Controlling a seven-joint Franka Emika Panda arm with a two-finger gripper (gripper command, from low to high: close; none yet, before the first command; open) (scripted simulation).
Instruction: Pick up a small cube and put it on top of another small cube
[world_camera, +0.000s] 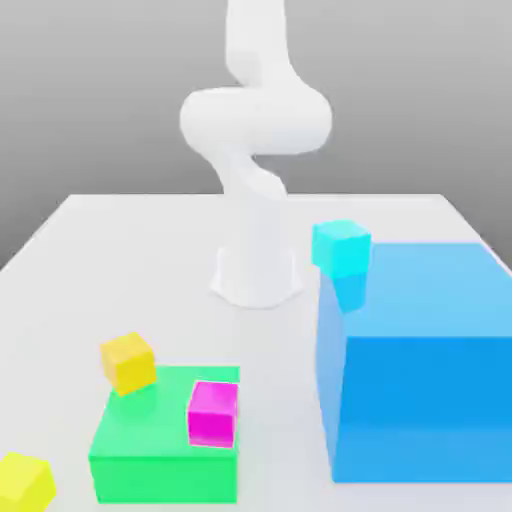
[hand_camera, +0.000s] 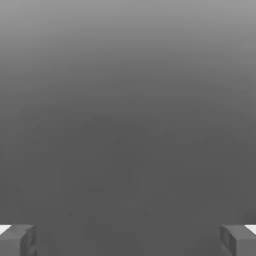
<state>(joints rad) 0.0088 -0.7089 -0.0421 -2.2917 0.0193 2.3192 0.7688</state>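
Note:
The small cube (world_camera: 25, 480), bright lemon yellow, lies on the white table (world_camera: 120, 250) at the near corner on the exterior view's left. Other small cubes are about: a darker golden one (world_camera: 128, 362) at the far left corner of the green block (world_camera: 160, 455), a magenta one (world_camera: 213, 412) on top of that block, and a cyan one (world_camera: 341, 247) at the far left top corner of the blue block (world_camera: 420, 380). In the hand view my gripper (hand_camera: 128, 240) is open, its fingertips (hand_camera: 17, 240) wide apart against plain grey with nothing between them.
My arm's white base (world_camera: 255, 275) stands mid-table and the arm rises out of the picture's top. The tall blue block takes up the exterior view's right side. The low green block sits near the front, left of centre.

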